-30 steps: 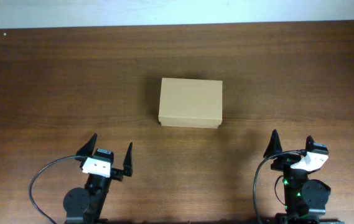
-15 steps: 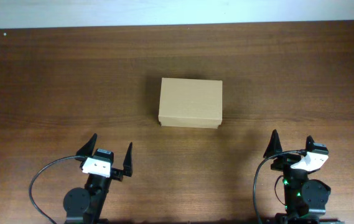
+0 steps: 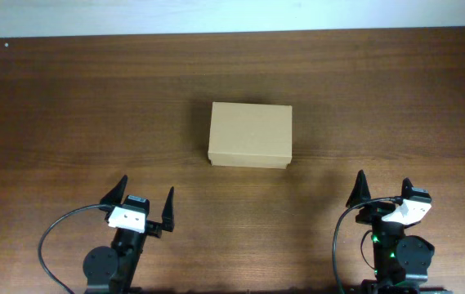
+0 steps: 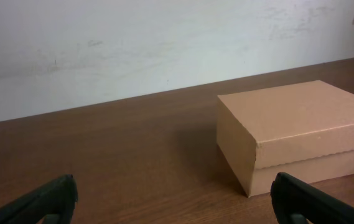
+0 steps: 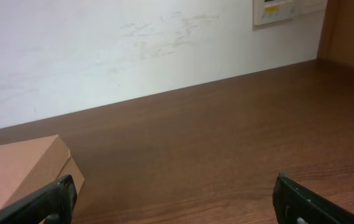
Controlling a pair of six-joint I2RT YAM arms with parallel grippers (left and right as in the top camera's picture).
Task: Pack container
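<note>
Tan cardboard container [image 3: 250, 135], lid closed, sits at centre of the desk [image 3: 69, 106]. Left gripper [image 3: 147, 184] at near left, jaws spread, gripping nothing. Right gripper [image 3: 383, 178] at near right, jaws spread, likewise. Both stand well apart from the container.

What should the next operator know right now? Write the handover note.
Left tool: open, empty, parked at the near edge.
Right tool: open, empty, parked at the near edge.
Container: at the middle of the table, lid shut, neither tool touching it.
Done: nothing that shows.
Left: open the lid, pack, close it. No items to pack are in any view.
</note>
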